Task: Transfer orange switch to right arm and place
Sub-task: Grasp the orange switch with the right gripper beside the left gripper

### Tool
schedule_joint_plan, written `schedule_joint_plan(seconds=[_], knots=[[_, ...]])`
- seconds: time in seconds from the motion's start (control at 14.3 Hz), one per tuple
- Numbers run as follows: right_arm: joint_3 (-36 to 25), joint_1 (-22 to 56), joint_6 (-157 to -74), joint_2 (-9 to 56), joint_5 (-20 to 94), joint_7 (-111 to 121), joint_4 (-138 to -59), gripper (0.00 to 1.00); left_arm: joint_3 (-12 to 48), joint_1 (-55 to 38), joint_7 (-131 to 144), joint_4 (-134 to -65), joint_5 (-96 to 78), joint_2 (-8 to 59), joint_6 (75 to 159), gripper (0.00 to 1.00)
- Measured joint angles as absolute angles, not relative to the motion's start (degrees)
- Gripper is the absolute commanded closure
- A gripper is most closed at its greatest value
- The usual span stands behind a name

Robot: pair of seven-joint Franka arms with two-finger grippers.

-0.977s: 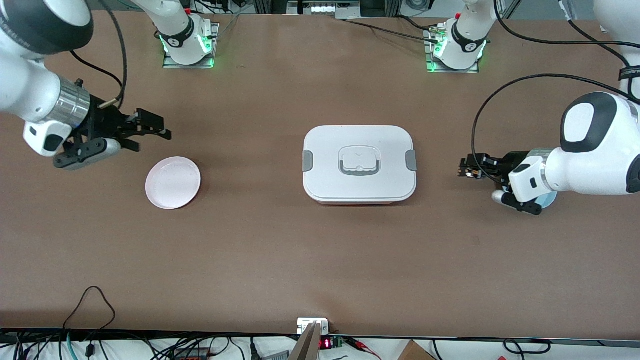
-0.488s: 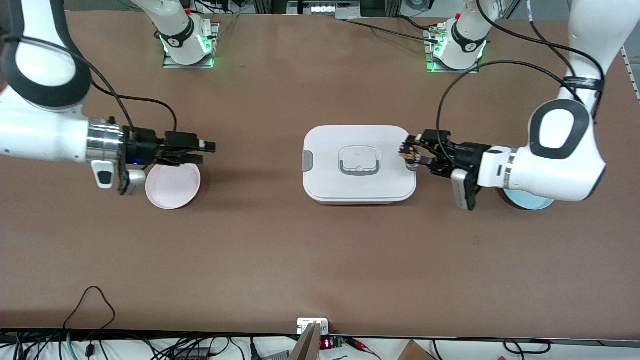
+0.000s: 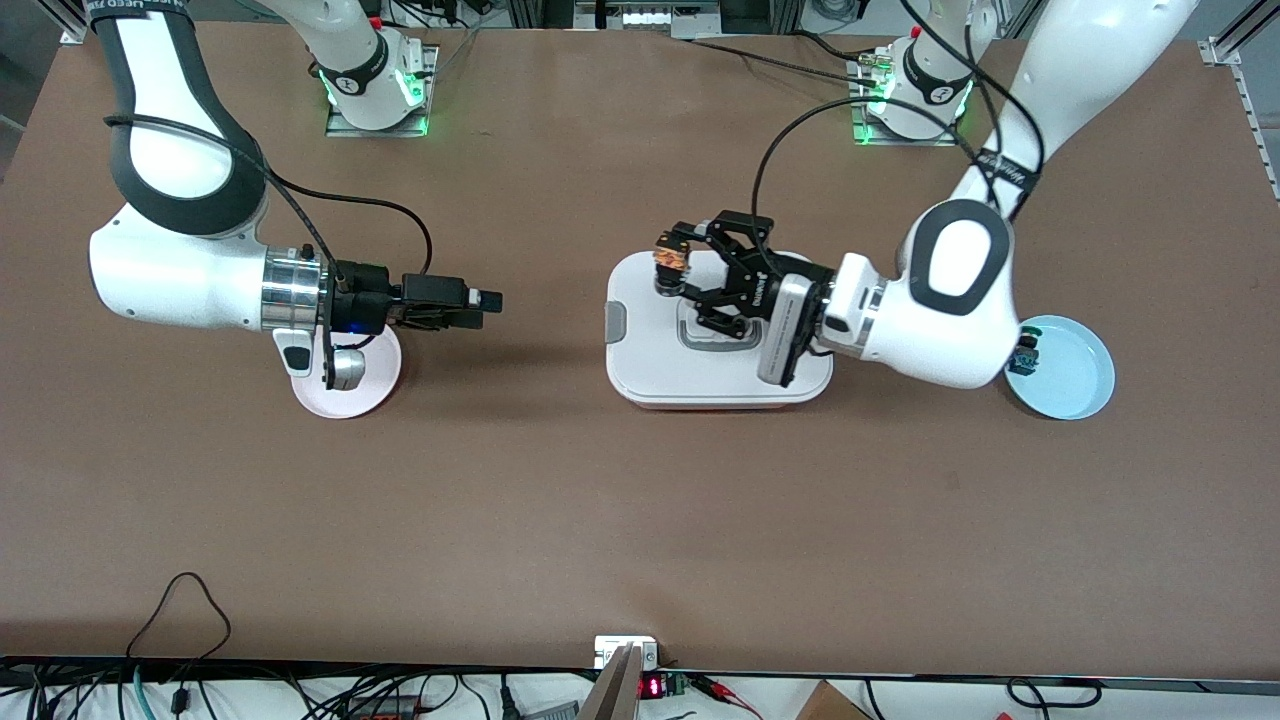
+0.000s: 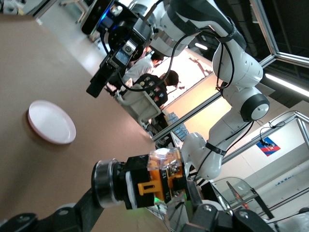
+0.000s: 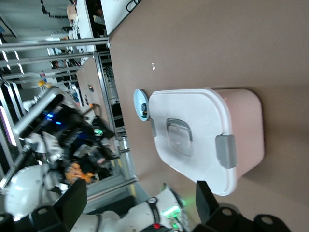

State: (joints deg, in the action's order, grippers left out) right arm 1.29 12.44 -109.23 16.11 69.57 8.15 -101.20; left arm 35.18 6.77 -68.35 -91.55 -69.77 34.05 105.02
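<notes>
Brown table [image 3: 620, 520]; lidded white box [image 3: 640, 370] mid-table. Over it the left gripper [image 3: 672, 268] pinches the orange switch [image 3: 668, 262]. Right gripper [image 3: 478, 302], jaws wide and empty, hovers beside the pink plate [image 3: 375, 388]

brown table [image 3: 560, 520] fills the front view, matte, evenly lit. tangle of black cables [image 3: 180, 690] along its near edge, with a small red display [image 3: 651, 687] there. aluminium framing [image 5: 91, 58] stands beside the table. left wrist view: white wall, blue-and-red sign [image 4: 268, 145], strip light [image 4: 285, 83], dark window frame [image 4: 270, 29]. people [image 4: 154, 82] sit past the table's end, lit warm.
</notes>
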Motion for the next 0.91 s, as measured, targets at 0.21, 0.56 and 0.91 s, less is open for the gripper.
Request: schedule_joint_plan(seconds=[0.21, 0.56, 0.91], knots=[[1.3, 13.0, -109.3, 16.0, 75.6, -0.1, -102.0, 0.0, 35.1, 6.6, -80.2, -91.4, -72.2, 37.7, 106.6, 0.65], [1.4, 16.8, -115.6, 15.9, 84.0, -9.4, -104.2, 0.0, 35.1, 4.1, -94.6, -91.1, -77.5, 39.3, 115.8, 0.66], [1.5, 22.5, -122.8, 17.1, 87.6, -9.7, -104.9, 0.0, 35.1, 1.7, -101.0, -90.6, -81.0, 39.5, 117.1, 0.74]])
